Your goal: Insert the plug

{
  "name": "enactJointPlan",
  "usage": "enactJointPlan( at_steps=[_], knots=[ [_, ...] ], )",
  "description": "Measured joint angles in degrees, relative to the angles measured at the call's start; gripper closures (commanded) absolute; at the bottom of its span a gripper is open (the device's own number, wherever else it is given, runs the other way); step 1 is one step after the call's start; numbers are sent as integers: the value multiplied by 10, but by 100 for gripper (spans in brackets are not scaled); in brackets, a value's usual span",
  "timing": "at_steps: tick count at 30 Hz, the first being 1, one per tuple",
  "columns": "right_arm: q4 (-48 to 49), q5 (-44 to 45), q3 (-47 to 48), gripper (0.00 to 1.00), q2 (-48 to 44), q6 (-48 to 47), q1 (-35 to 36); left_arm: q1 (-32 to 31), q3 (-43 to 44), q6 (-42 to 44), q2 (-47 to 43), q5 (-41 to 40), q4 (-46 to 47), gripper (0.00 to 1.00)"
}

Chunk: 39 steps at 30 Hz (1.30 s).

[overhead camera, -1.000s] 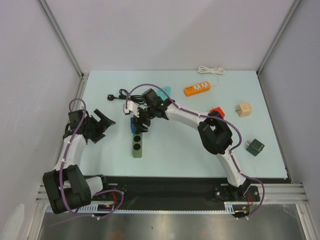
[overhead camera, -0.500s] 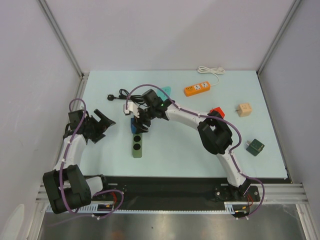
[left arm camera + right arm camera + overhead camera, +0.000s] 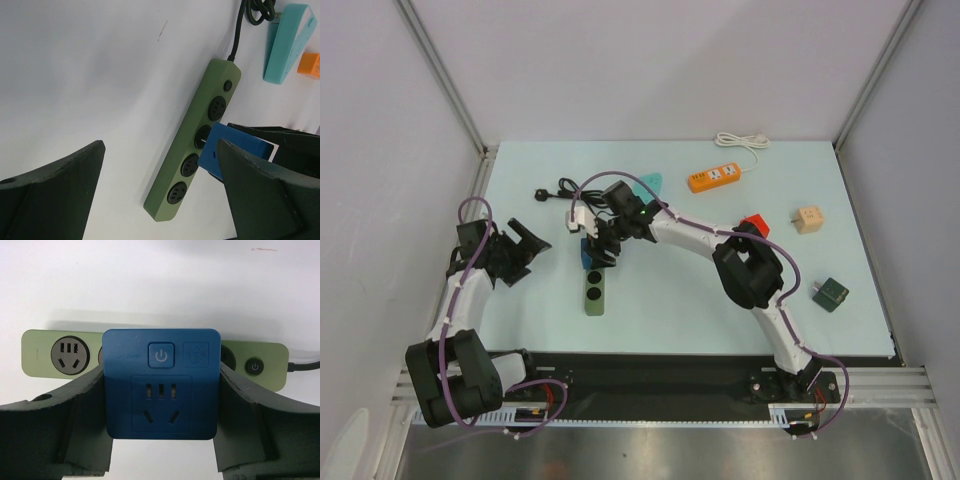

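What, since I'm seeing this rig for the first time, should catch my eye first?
The right gripper clamps a blue adapter block over the middle sockets of the green power strip, left of centre; whether it is seated I cannot tell. The left gripper hangs open and empty further left. An orange power strip with a white cord lies at the back.

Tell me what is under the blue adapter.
The green power strip: one whole outlet shows at one end, its switch at the other. The blue adapter hides the middle outlets and its own pins.
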Motion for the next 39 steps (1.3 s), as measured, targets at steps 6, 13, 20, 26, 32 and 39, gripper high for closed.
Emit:
enactJointPlan(
  at_steps=[6, 13, 20, 26, 32, 39],
  knots=[
    [11, 3, -4, 100, 0, 0, 0, 0, 0, 0, 0, 0, 0, 0],
    [14, 7, -5, 100, 4, -2, 2, 0, 0, 0, 0, 0, 0, 0],
    [14, 20, -5, 100, 4, -2, 6, 0, 0, 0, 0, 0, 0, 0],
    [53, 39, -30, 100, 0, 9, 14, 0, -2, 0, -1, 7, 5, 7],
    [126, 32, -80, 100, -7, 39, 10, 1, -41, -9, -27, 87, 60, 51],
    [154, 16, -95, 100, -8, 64, -1, -3, -59, -26, -19, 168, 113, 67]
  ],
)
